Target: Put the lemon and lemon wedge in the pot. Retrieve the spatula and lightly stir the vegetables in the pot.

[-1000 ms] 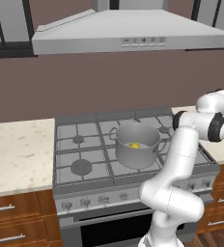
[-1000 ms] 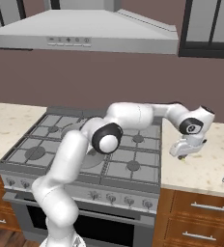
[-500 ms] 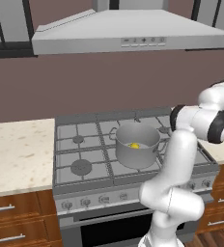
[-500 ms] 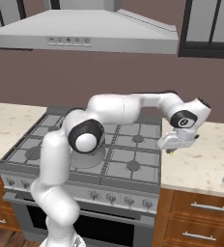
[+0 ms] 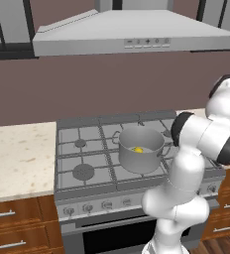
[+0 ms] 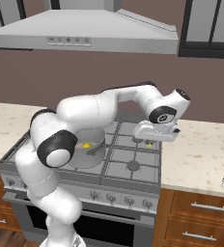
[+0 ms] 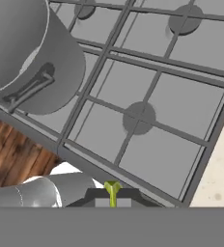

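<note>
I am holding my pincer (image 7: 112, 189) nearly closed on a thin yellow-green sliver (probably the lemon wedge) beside the grey metal pot (image 5: 140, 150), risking dropping it onto the stove grates (image 7: 147, 91).

Even, flat rendered light with no glare. The hood (image 5: 137, 34) is lit on top. The pot (image 7: 24, 53) shades dark down its wall. All views slightly soft; no edge distortion.

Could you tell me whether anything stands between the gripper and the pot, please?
Nothing visible does. The gripper, shut on what looks like the lemon wedge, hangs over the stove grates, and only bare grate lies between it and the pot.
</note>
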